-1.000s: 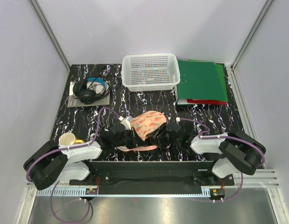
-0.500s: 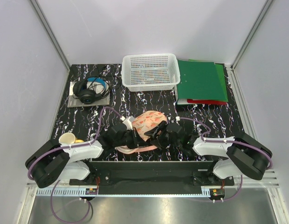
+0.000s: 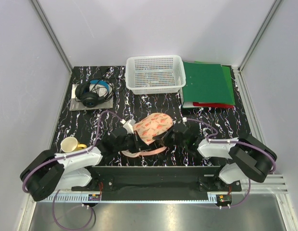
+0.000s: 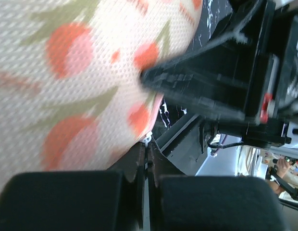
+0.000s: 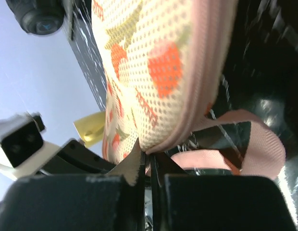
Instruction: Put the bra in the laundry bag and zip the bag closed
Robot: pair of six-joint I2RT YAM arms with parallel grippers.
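Observation:
The laundry bag (image 3: 153, 126), peach with a red-pink print, lies at the near middle of the table with its upper half tilted up. My left gripper (image 3: 133, 138) is at its left edge, jaws shut on a small white zip piece at the bag's rim (image 4: 148, 140). My right gripper (image 3: 162, 139) is at the bag's near right edge, shut on the pink zip edge (image 5: 161, 144). Salmon-pink fabric of the bra (image 3: 143, 153) (image 5: 257, 144) shows beneath the raised half. I cannot tell how much of it lies inside.
A white mesh basket (image 3: 155, 73) stands at the back middle, with green folders (image 3: 206, 84) to its right. Black headphones (image 3: 93, 93) lie on a grey pad at the back left. A yellow cup (image 3: 69, 143) stands by the left arm.
My right gripper has closed on the bag's pink zip edge. Both arms shifted slightly and the bag's upper half sits a little higher and further right.

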